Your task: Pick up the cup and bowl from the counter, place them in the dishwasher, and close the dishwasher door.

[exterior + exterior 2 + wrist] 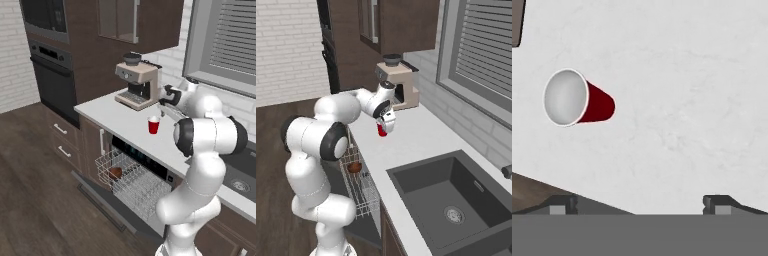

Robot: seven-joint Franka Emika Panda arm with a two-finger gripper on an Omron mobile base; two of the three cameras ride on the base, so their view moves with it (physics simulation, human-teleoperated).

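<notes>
A simulated kitchen with a pale stone table (120,117) running from the centre toward the lower right of the left base view. A small red cup (154,125) with a white rim stands upright on the table, just right of centre in that view. In the hand view the cup (577,97) sits in the upper left, its white mouth facing the camera, well off to the side of the two finger tips at the bottom edge.

The white arm's end effector (388,120) hangs above the table at centre left of the right base view, directly in front of the cup there. Its fingers stand wide apart and hold nothing.

Below the table edge, the dishwasher (145,160) stands open, its dark door (102,200) dropped flat in the lower centre of the left base view. A pale wire rack (137,187) is pulled out over it, and a dark brown bowl (115,173) rests in the rack's left part.

A beige coffee machine (137,82) stands on the table at upper centre. A dark sink (456,205) is set in the lower right of the right base view.
</notes>
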